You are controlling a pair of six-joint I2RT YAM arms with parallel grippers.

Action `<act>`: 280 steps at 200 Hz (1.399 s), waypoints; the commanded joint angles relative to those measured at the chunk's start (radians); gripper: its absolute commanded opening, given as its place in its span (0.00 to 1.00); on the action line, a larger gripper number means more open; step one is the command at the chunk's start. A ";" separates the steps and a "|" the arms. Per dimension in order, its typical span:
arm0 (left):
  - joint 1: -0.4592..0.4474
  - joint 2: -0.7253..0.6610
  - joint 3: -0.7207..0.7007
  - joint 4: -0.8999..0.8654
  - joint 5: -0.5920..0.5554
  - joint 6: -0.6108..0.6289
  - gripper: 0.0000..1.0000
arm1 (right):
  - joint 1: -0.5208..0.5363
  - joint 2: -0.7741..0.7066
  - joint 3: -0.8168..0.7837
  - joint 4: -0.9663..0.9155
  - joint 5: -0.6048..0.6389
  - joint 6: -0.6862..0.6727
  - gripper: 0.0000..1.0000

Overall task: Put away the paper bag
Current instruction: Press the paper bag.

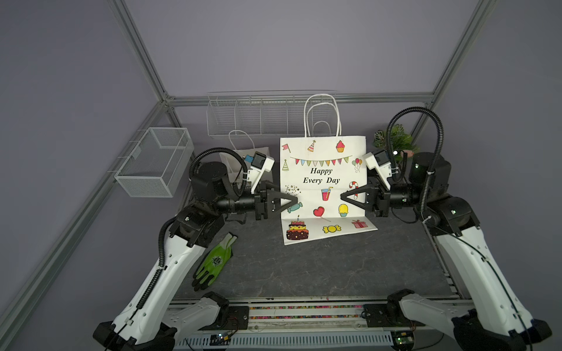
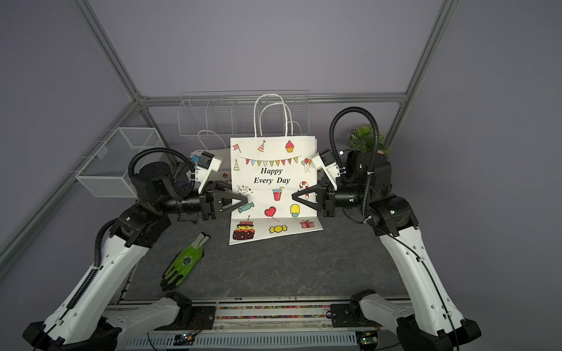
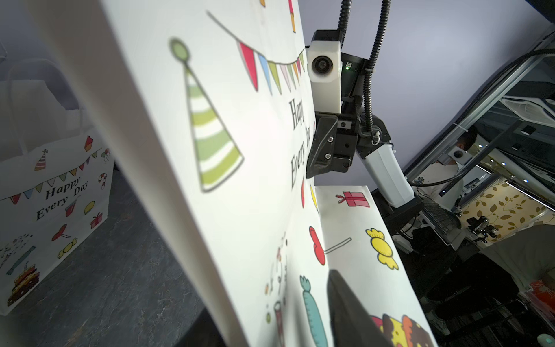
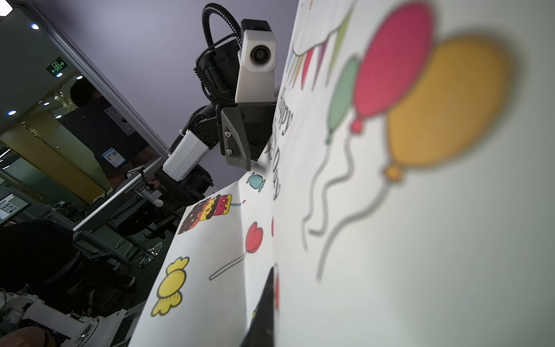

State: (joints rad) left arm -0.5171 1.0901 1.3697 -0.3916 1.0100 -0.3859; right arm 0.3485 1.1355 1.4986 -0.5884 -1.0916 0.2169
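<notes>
The paper bag (image 1: 322, 179) (image 2: 272, 182) is white, printed with "Happy Every Day" and party drawings. It is held up flattened and upright in the air above mid table, its bottom flap sticking out forward, clear of the surface. My left gripper (image 1: 289, 198) (image 2: 242, 201) straddles the bag's left edge and is open. In the left wrist view its front finger (image 3: 345, 303) stands off the bag's printed face (image 3: 210, 120), and the rear finger is hidden behind the sheet. My right gripper (image 1: 344, 196) (image 2: 294, 196) is shut on the bag's right edge. Its front finger (image 4: 265, 306) lies flat against the bag's paper (image 4: 390, 210).
A second printed bag (image 1: 246, 159) (image 3: 54, 204) stands behind the left arm. A white wire rack (image 1: 261, 115) hangs on the back wall and a mesh basket (image 1: 155, 161) on the left frame. A green glove (image 1: 214, 261) lies front left. A small plant (image 1: 395, 139) sits back right.
</notes>
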 commanded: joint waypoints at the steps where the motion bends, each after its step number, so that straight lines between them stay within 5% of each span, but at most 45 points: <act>1: 0.003 -0.013 -0.007 0.019 0.058 0.004 0.78 | -0.003 -0.006 0.008 0.001 -0.001 0.005 0.07; 47: 0.003 -0.019 -0.061 0.038 0.129 -0.005 0.84 | -0.005 -0.016 0.028 0.011 -0.022 0.015 0.07; 135: 0.003 -0.036 -0.096 0.018 0.123 0.024 0.28 | -0.006 -0.011 0.036 0.025 -0.040 0.029 0.07; 177: 0.003 -0.030 -0.083 0.018 0.107 0.024 0.09 | -0.006 -0.008 0.026 0.015 -0.031 0.022 0.07; 189: 0.003 -0.030 -0.078 0.019 0.100 0.022 0.05 | -0.004 -0.009 0.019 0.016 -0.033 0.021 0.14; 223: 0.003 -0.036 -0.068 0.024 0.095 0.013 0.00 | 0.006 -0.027 -0.022 0.022 -0.037 0.019 0.57; 280: 0.002 -0.053 -0.040 0.037 0.126 -0.009 0.00 | 0.023 -0.068 -0.078 -0.005 -0.031 0.000 0.62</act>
State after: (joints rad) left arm -0.5171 1.0599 1.2778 -0.3809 1.1194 -0.3752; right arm 0.3618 1.0889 1.4391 -0.5793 -1.1149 0.2424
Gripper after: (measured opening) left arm 0.044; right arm 0.625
